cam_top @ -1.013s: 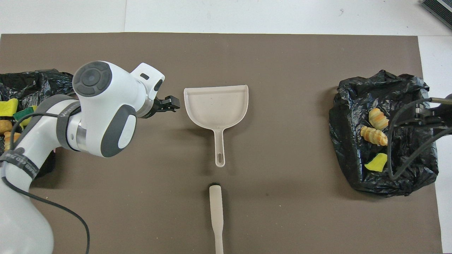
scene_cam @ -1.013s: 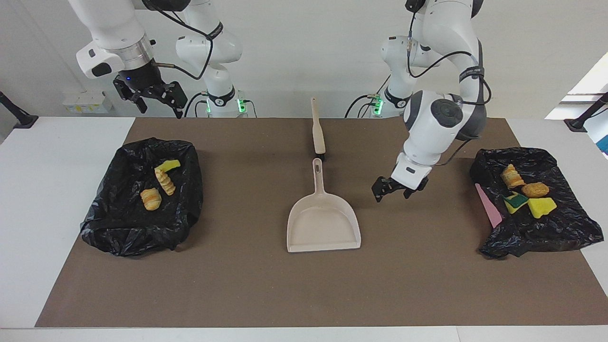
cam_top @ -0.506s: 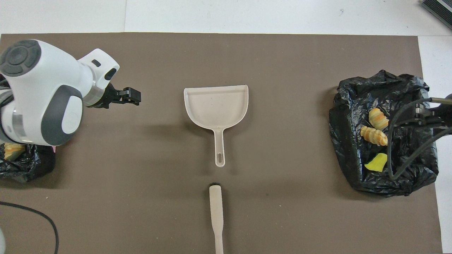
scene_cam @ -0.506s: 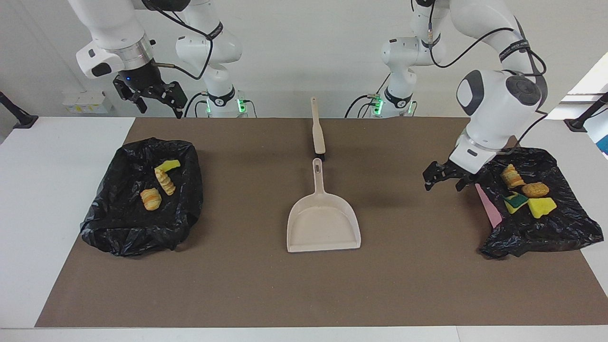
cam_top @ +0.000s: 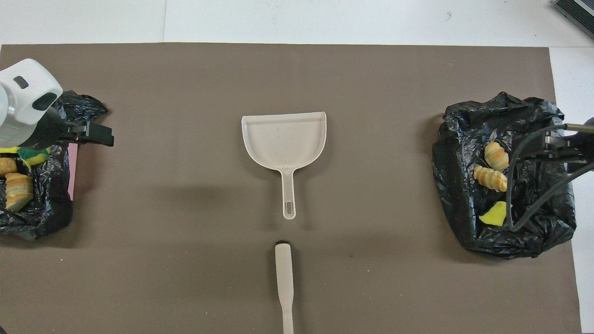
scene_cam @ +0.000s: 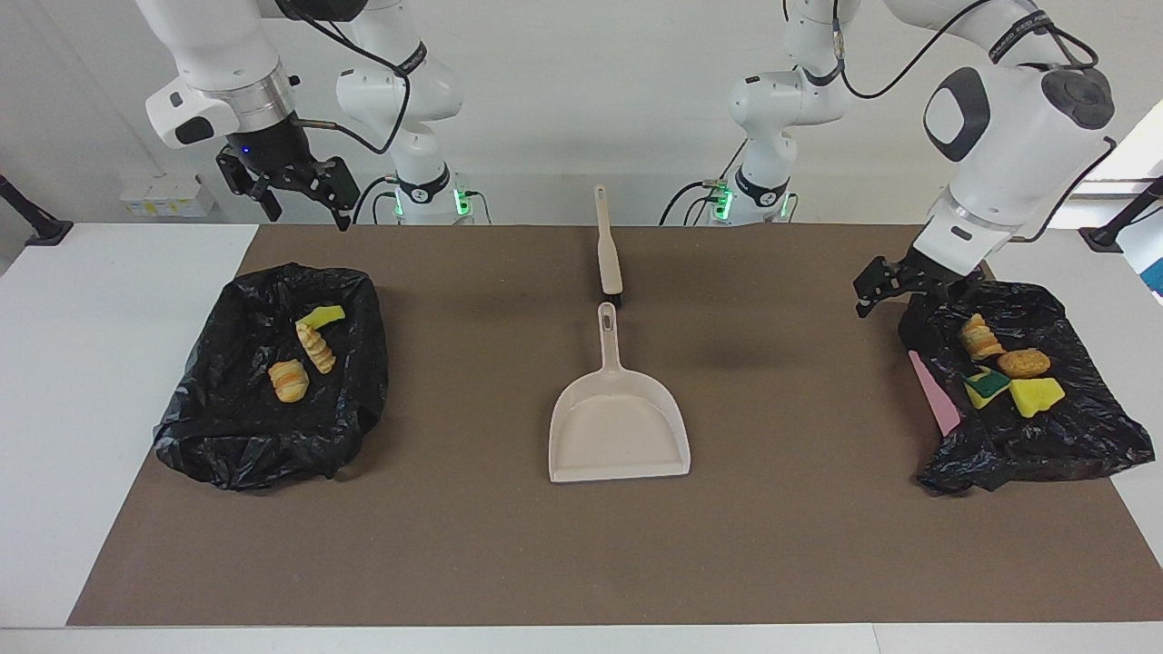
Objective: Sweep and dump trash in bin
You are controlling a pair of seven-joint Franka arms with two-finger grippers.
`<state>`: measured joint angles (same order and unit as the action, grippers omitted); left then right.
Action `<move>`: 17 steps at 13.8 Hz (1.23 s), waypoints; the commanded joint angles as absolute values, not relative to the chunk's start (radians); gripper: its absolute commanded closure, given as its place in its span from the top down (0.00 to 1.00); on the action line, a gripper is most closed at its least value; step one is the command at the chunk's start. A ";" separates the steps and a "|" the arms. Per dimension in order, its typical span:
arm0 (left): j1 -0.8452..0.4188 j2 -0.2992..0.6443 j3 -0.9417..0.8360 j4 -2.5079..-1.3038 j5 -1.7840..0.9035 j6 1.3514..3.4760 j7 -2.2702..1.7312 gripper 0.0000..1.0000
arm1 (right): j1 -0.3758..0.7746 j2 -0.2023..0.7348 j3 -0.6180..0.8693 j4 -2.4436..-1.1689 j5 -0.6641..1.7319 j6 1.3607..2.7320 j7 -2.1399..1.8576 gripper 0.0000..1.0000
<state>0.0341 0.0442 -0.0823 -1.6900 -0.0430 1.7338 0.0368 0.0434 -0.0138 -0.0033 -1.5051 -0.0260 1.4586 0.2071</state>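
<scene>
The trash lies in two black-bagged bins. The bin (scene_cam: 1072, 436) at the left arm's end holds a bread piece (scene_cam: 979, 336), a brown lump (scene_cam: 1024, 363) and yellow sponge pieces (scene_cam: 1036, 395). The bin (scene_cam: 227, 436) at the right arm's end holds two bread pieces (scene_cam: 289, 380) and a yellow scrap (scene_cam: 320, 316). My left gripper (scene_cam: 879, 300) (cam_top: 104, 135) hangs open and empty over the rim of the first bin, on its dustpan side. My right gripper (scene_cam: 309, 213) waits raised, open and empty, over the bin at the right arm's end.
A beige dustpan (scene_cam: 618, 427) (cam_top: 284, 139) lies empty at the middle of the brown mat, handle toward the robots. A brush (scene_cam: 607, 245) (cam_top: 284, 273) lies in line with it, nearer to the robots. A pink edge (scene_cam: 936, 391) shows under the left-end bag.
My left arm has swung away from beside the dustpan toward the bin at its own end and has risen. The right arm, dustpan, brush and trash have stayed put.
</scene>
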 commanded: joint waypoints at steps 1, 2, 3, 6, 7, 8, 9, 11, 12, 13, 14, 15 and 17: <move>0.040 0.009 -0.086 -1.654 -0.008 1.651 0.051 1.00 | 0.040 -0.028 -0.002 -1.525 -0.020 1.479 0.175 1.00; 0.038 -0.004 -0.087 -1.667 -0.008 1.644 0.049 1.00 | 0.041 -0.028 -0.002 -1.525 -0.018 1.479 0.175 1.00; 0.037 -0.018 -0.087 -1.686 -0.008 1.626 0.054 1.00 | 0.043 -0.029 -0.002 -1.525 -0.018 1.480 0.175 1.00; 0.038 -0.041 -0.087 -1.677 -0.008 1.605 0.055 1.00 | 0.043 -0.028 0.000 -1.525 -0.018 1.479 0.175 1.00; 0.038 -0.046 -0.086 -1.672 -0.008 1.600 0.067 1.00 | 0.043 -0.029 0.000 -1.526 -0.018 1.479 0.175 1.00; 0.040 -0.057 -0.084 -1.666 -0.006 1.579 0.090 1.00 | 0.043 -0.029 0.000 -1.526 -0.018 1.479 0.176 1.00; 0.040 -0.058 -0.084 -1.657 -0.006 1.560 0.094 1.00 | 0.043 -0.029 0.000 -1.526 -0.018 1.479 0.178 1.00; 0.040 -0.057 -0.081 -1.643 -0.006 1.539 0.095 1.00 | 0.043 -0.029 0.000 -1.529 -0.018 1.479 0.178 1.00; 0.040 -0.054 -0.084 -1.619 -0.005 1.519 0.095 1.00 | 0.043 -0.029 0.000 -1.529 -0.018 1.480 0.178 1.00; 0.040 -0.049 -0.084 -1.602 -0.003 1.506 0.095 1.00 | 0.043 -0.029 0.000 -1.529 -0.018 1.480 0.179 1.00; 0.040 -0.046 -0.086 -1.601 -0.003 1.520 0.095 1.00 | 0.043 -0.029 0.000 -1.529 -0.018 1.480 0.179 1.00; 0.040 -0.043 -0.084 -1.600 -0.005 1.531 0.095 1.00 | 0.043 -0.029 0.000 -1.529 -0.018 1.480 0.178 1.00; 0.040 -0.043 -0.084 -1.600 -0.005 1.532 0.095 1.00 | 0.043 -0.029 0.000 -1.529 -0.018 1.480 0.179 1.00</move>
<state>0.0340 -0.0527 -0.0812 -1.6216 -0.0195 1.5434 0.0808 0.0468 -0.0138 -0.0004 -1.5070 -0.0260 1.4596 0.2071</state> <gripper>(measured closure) 0.000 0.000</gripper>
